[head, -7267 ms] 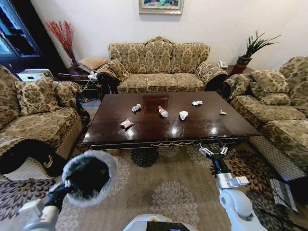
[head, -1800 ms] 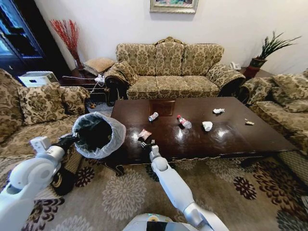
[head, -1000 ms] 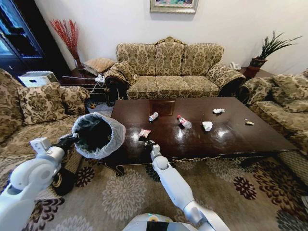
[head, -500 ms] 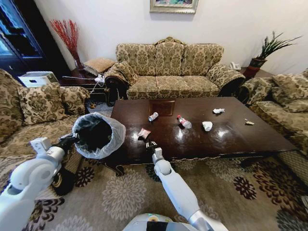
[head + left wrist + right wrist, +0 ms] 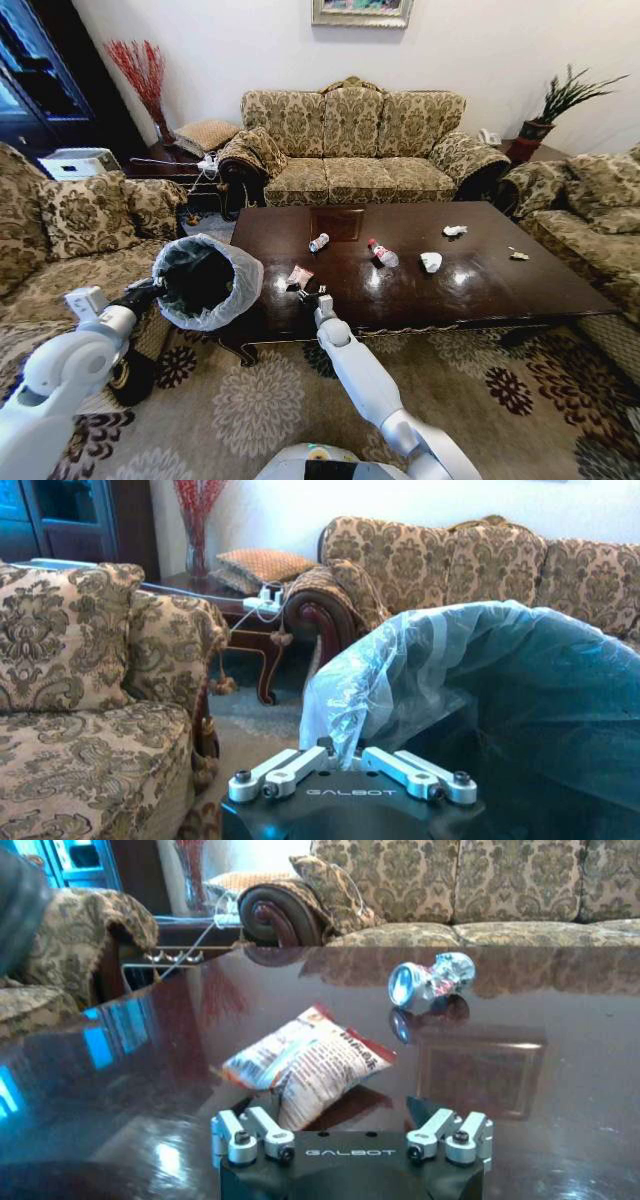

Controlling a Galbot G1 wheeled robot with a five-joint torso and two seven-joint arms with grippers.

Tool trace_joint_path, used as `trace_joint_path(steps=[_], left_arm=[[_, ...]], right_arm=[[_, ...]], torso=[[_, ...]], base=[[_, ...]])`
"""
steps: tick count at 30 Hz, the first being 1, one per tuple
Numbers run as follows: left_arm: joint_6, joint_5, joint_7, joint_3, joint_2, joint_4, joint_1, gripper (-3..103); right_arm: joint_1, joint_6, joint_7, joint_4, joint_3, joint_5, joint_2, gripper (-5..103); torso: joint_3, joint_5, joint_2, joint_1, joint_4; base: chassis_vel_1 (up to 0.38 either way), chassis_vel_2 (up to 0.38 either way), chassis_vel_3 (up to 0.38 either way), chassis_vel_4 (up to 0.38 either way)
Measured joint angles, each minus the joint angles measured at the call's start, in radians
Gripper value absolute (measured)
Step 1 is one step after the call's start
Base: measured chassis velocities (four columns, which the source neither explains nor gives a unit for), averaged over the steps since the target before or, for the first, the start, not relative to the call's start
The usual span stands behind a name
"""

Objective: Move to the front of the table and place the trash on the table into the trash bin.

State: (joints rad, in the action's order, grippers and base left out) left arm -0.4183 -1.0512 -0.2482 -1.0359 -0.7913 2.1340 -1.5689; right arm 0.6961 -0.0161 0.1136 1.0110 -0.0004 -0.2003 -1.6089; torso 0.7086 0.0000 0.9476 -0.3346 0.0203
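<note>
Right gripper spread over a wrapper at the table's near-left edge; left gripper holds the bin.

The right gripper (image 5: 311, 293) sits low over the glossy dark brown wooden table (image 5: 470, 285) near its front left corner, jaws released, with the crumpled pinkish snack wrapper (image 5: 308, 1062) lying just beyond its fingertips. A crushed metal drink can (image 5: 431, 980) lies on its side farther in, towards the square inlay. A red-capped bottle (image 5: 381, 253) and white paper wads (image 5: 431, 262) lie around the middle and towards the far right. The left gripper (image 5: 350, 765) is clenched on the rim of the round black bin lined with a translucent bag (image 5: 205, 280), held off the table's left end.
</note>
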Motion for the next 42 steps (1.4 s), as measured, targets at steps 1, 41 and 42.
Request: trace_joint_path(steps=[1, 41, 42], left_arm=[[0.000, 0.000, 0.000, 0.000, 0.000, 0.000, 0.000, 0], [-0.111, -0.261, -0.105, -0.029, 0.241, -0.013, -0.021, 0], [-0.115, -0.283, -0.115, -0.026, 0.266, -0.016, -0.017, 0]], right_arm=[[0.000, 0.000, 0.000, 0.000, 0.000, 0.000, 0.000, 82], [0.099, 0.089, -0.075, 0.446, 0.038, -0.045, 0.094, 0], [0.101, 0.092, -0.085, 0.506, 0.034, -0.061, 0.110, 0]], torso=[[0.000, 0.0000, 0.000, 0.000, 0.0000], [0.000, -0.0001, 0.000, 0.000, -0.0001], [0.000, 0.0001, 0.000, 0.000, -0.0002]], base=[[0.000, 0.000, 0.000, 0.000], [0.000, 0.000, 0.000, 0.000], [0.000, 0.000, 0.000, 0.000]])
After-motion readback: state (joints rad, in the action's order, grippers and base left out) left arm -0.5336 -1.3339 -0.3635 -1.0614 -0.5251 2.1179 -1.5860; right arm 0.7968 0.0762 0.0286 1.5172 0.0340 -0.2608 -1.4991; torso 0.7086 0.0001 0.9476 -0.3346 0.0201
